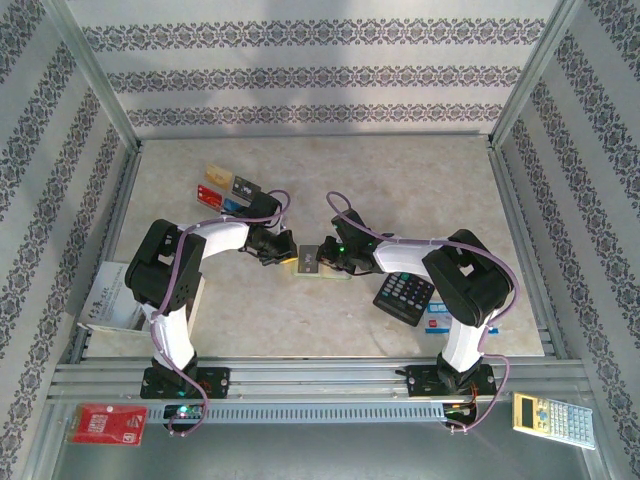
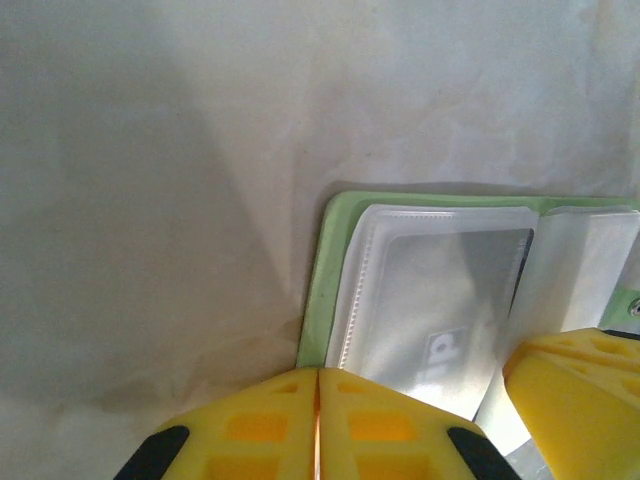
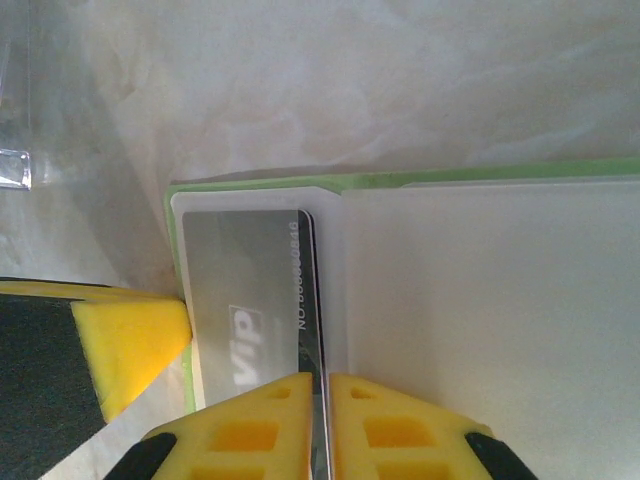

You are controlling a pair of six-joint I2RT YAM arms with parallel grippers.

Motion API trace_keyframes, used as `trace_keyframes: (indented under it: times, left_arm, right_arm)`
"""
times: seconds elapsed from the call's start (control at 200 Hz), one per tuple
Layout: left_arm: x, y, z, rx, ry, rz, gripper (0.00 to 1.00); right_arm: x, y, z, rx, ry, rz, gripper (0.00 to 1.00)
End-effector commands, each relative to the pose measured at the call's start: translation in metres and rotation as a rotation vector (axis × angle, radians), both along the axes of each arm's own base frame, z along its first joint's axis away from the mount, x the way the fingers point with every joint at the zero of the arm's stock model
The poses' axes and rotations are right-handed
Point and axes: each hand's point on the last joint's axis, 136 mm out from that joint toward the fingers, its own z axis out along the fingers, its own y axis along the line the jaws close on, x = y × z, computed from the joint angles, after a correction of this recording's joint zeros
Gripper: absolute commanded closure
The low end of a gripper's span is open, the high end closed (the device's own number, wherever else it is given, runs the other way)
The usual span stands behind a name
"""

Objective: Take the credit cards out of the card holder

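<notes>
On the table four credit cards are already out, a silver card in the card holder is close to the right gripper, left gripper clenched.

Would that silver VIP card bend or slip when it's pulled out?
The silver VIP card looks thin and flat, so it is probably stiff yet slightly springy. Its glossy face may slip. The lime-green card holder looks light and could shift along.
</notes>
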Motion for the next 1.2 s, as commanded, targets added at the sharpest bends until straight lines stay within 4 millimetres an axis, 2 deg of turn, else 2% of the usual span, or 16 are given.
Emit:
trace_keyframes:
  times: [0.0, 0.665, 0.999, 1.089, 1.194]
  left_arm:
    - [-0.021, 0.014, -0.027, 0.092, 0.079, -0.017, 0.93]
    - [-0.023, 0.013, -0.031, 0.086, 0.093, -0.023, 0.95]
    - [-0.023, 0.012, -0.031, 0.081, 0.096, -0.024, 0.95]
    - [-0.020, 0.012, -0.023, 0.085, 0.080, -0.028, 0.95]
    - [-0.013, 0.013, -0.002, 0.091, 0.031, -0.033, 0.92]
  right_arm:
    - [-0.006, 0.000, -0.011, -0.015, 0.049, 0.005, 0.85]
    - [-0.017, 0.004, -0.031, -0.071, 0.116, 0.043, 0.85]
    - [-0.013, 0.010, -0.018, -0.037, 0.071, 0.064, 0.85]
    - [-0.012, 0.002, -0.019, -0.074, 0.067, 0.042, 0.85]
    - [-0.013, -0.003, -0.018, -0.085, 0.058, 0.030, 0.85]
